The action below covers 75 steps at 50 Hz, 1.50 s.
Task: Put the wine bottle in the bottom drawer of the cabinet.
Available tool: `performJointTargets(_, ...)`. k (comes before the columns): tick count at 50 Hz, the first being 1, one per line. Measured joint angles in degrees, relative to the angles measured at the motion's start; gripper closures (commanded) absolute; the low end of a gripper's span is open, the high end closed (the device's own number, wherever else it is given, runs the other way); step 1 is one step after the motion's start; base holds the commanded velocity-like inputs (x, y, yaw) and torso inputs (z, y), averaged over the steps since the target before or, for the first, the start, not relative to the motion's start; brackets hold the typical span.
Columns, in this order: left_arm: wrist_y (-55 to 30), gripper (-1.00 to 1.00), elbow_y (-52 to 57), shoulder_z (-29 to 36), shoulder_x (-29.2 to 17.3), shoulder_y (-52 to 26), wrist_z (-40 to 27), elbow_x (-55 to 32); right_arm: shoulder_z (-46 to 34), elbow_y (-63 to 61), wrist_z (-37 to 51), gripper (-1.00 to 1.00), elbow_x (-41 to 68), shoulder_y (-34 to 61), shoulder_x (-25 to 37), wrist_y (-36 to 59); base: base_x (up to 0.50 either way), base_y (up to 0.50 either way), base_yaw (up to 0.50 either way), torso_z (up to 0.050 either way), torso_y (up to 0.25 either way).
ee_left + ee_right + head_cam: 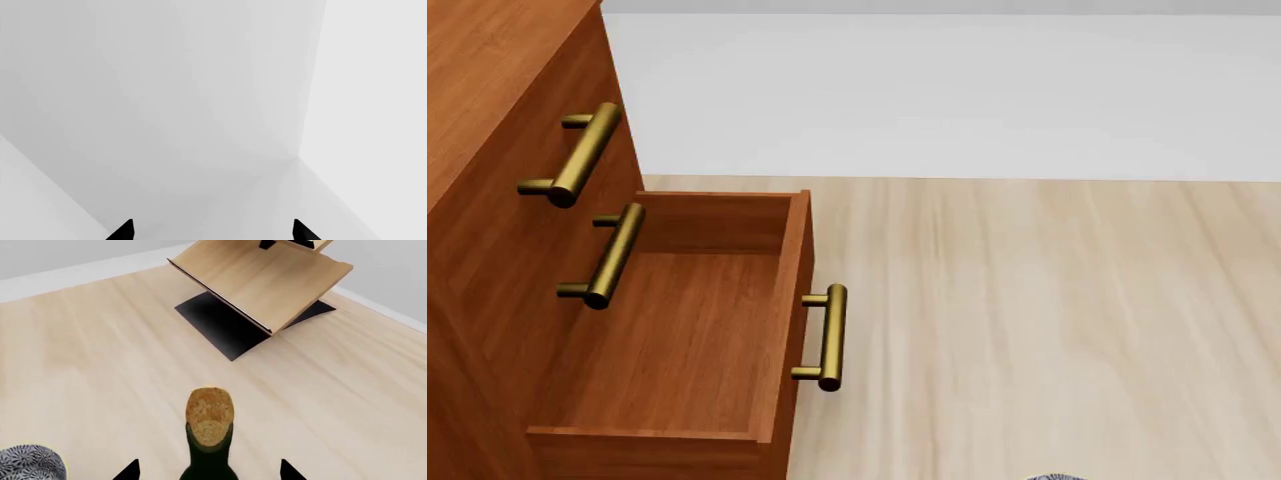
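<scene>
I have the right tool point(208, 471) spread, straddling the wine bottle point(209, 440); smooth, heavy, breakable glass, so I'd grip its body below the cork.

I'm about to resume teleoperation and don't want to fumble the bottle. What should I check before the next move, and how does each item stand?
1. Bottom drawer pulled out: ok, it stands open below the two shut upper fronts.
2. Drawer interior free: ok, only bare wood shows inside.
3. Wine bottle between the right gripper fingertips: ok, its cork sits centred between them.
4. Right gripper closed on the bottle: cannot tell; the fingertips show apart from the neck, contact is out of frame.
5. Left gripper free: ok, open, facing blank walls.
6. Bottle in the head view: not ok, not visible.
</scene>
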Motion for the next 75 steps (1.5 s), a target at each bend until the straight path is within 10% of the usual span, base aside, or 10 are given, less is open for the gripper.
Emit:
performJointTargets(18, 0.09, -1.0, 1.03, 0.24, -0.22, 0.46, -0.98, 0.06, -2.6, 1.94, -0.59, -1.0, -2.09, 0.25, 0.54, -1.82, 0.0, 0.0, 0.0, 0.0, 0.0)
performJointTargets(19, 0.08, -1.0, 1.13, 0.24, -0.25, 0.49, -1.08, 0.06, -2.72, 2.03, -0.69, 1.0, -2.28, 0.17, 0.55, -2.0, 0.0, 0.0, 0.0, 0.0, 0.0)
performJointTargets(52, 0.37, -1.0, 1.33, 0.78, -0.75, 0.59, -1.69, 0.23, -2.48, 0.01, 16.86, 1.0, 18.49, 7.98, 8.02, 1.44, 0.0, 0.0, 0.0, 0.0, 0.0)
performJointTargets(75, 1.32, -1.0, -1.69, 1.24, -0.57, 0.25, 1.01, 0.11, -25.66, 2.4, 41.05, 1.0, 40.34, 32.0, 24.67, -6.65, 0.0, 0.0, 0.0, 0.0, 0.0)
